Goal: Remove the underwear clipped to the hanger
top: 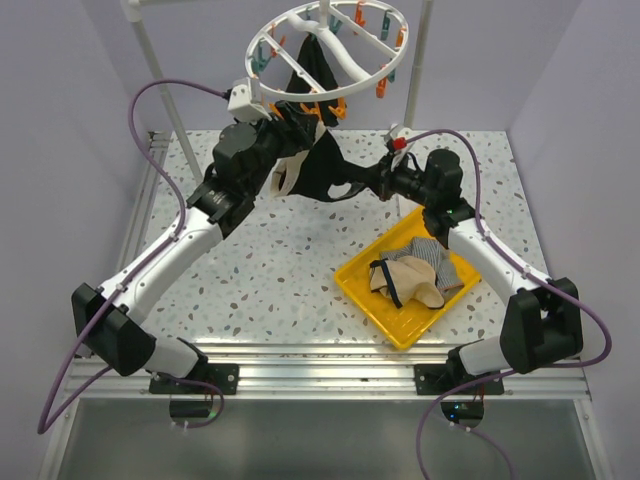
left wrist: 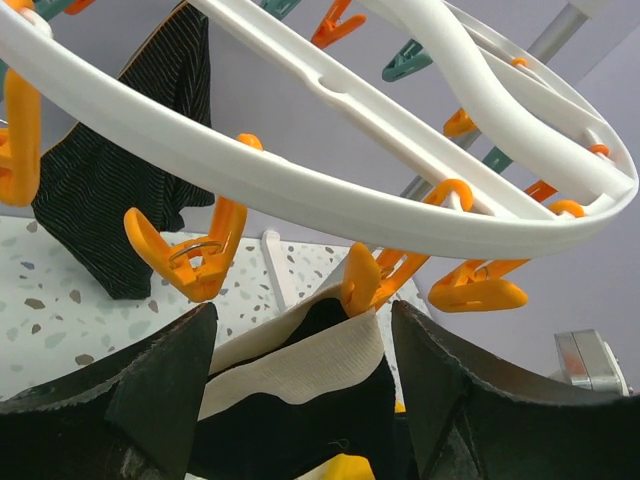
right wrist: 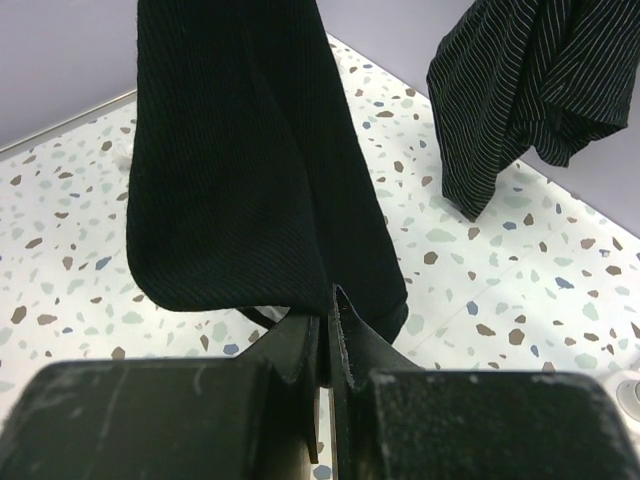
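The white ring hanger [top: 330, 40] hangs above the table's back, its orange and teal pegs dangling. One black underwear [top: 322, 168] stays clipped by an orange peg [left wrist: 360, 282]; its beige waistband [left wrist: 300, 365] lies between the spread fingers [left wrist: 150, 390] of my left gripper [left wrist: 305, 345], which is open just under the ring [left wrist: 330, 200]. My right gripper [right wrist: 330, 300] is shut on the lower edge of this black underwear [right wrist: 240, 160], pulling it right. Another black striped underwear [top: 313, 65] hangs from the ring's far side.
A yellow tray [top: 400, 325] sits at the front right, holding a beige underwear [top: 410, 285] and a grey striped one [top: 440, 260]. White upright poles [top: 165, 100] [top: 418, 60] flank the hanger. The speckled table [top: 270, 270] has metal rails at its edges.
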You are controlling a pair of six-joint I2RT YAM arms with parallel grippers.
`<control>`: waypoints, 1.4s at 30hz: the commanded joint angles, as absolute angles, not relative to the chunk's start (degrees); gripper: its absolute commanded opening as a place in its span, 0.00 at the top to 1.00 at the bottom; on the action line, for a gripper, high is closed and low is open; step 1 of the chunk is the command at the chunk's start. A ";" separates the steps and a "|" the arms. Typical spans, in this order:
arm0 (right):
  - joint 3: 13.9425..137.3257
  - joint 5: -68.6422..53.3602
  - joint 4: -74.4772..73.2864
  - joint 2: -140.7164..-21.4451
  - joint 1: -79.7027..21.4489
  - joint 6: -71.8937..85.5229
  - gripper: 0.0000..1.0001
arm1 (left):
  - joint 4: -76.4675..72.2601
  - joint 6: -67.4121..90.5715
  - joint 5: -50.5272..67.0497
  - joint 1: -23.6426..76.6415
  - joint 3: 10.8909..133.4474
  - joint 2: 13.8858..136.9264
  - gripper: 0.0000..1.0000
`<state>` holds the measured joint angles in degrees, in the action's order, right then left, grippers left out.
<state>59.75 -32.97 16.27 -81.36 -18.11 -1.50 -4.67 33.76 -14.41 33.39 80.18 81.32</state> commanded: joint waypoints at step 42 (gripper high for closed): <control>59.85 -32.61 20.21 -82.53 -19.86 -1.93 1.00 | -10.72 32.43 -16.70 33.22 89.12 87.10 0.81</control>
